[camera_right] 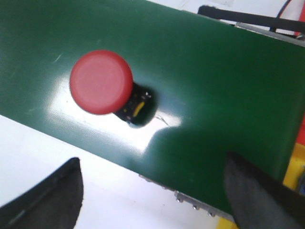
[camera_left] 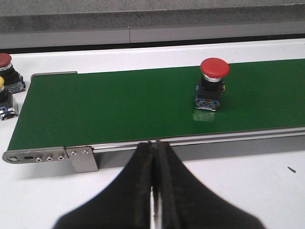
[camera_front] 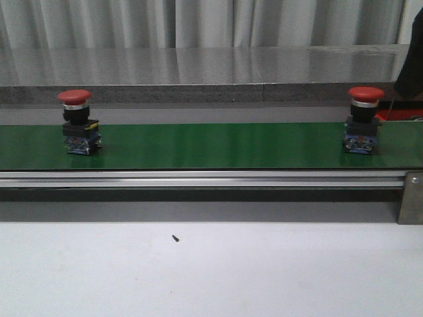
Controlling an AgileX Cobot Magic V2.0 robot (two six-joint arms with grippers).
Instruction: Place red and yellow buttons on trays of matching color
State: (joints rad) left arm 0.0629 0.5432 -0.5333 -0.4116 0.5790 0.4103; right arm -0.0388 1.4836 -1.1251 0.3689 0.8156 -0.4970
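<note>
- Far left, off the end of the belt in the left wrist view: a red-capped push button (camera_left: 5,71) with a black body stands on the white table, and just beside it a yellow-capped push button (camera_left: 4,98), cut off by the frame edge. Both sit just past the belt's end.
- The long green conveyor belt (camera_front: 211,145) runs straight across the front view, with a silver aluminium side rail (camera_front: 198,177) along its near edge and the white tabletop (camera_front: 211,271) in front, a small dark speck (camera_front: 175,238) lying on it.
- On the belt's left part stands a red mushroom-head push button on a black-and-blue block (camera_front: 80,122), upright, alone, nothing touching it. The left wrist camera sees it too, well beyond the fingers.
- The left gripper (camera_left: 156,191) hangs over the white table short of the belt's near rail, its two black fingers (camera_left: 133,191) pressed flat together with nothing between them.
- Over to the right end of the belt: a second red mushroom-head push button with black-and-blue base (camera_front: 363,119), upright on the green surface.
- The right gripper (camera_right: 152,191) hovers above that second button, seen from overhead; the red cap sits up the belt from the fingertips, not between them.
- Its black fingertips (camera_right: 257,191) are spread wide apart, holding nothing, one over the white table, the other over the belt edge.
- Neither arm shows in the front view apart from a dark shape (camera_front: 411,59) at the right edge.
</note>
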